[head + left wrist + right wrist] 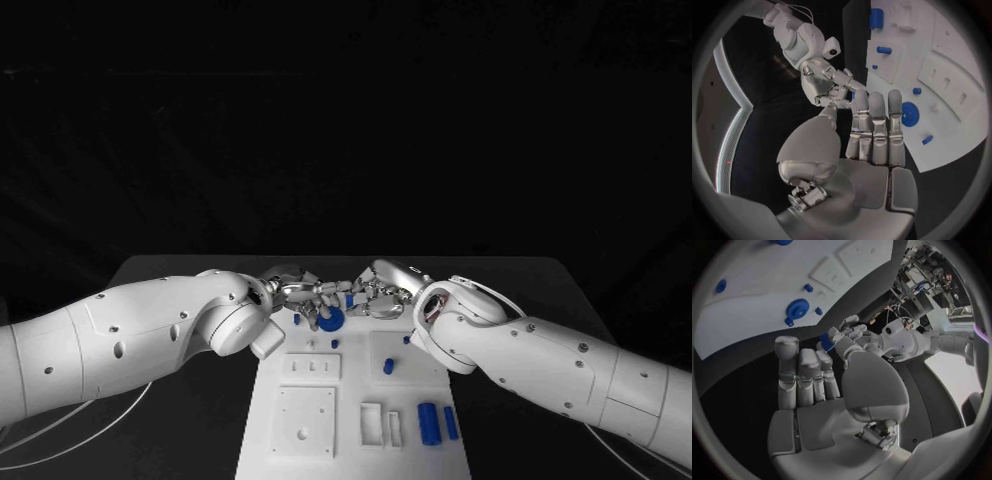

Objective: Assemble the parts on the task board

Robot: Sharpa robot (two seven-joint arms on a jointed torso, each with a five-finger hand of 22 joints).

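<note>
The white task board point(355, 388) runs down the middle of the table. Over its far end my left hand point(296, 288) and right hand point(384, 296) meet fingertip to fingertip. A small blue part point(852, 95) sits where those fingertips come together, also seen as the small blue part point(825, 343) in the right wrist view. Fingers of both hands touch it, and my right hand holds it. Just below the hands a round blue disc point(330, 320) lies on the board. My left hand point(873, 145) and right hand point(817, 390) show long, nearly straight fingers.
More blue pieces lie on the board: a short peg point(388, 366) mid-board and two longer bars point(428, 420) near the front right. White raised blocks point(307, 420) stand at the front left. Black table surface borders the board on both sides.
</note>
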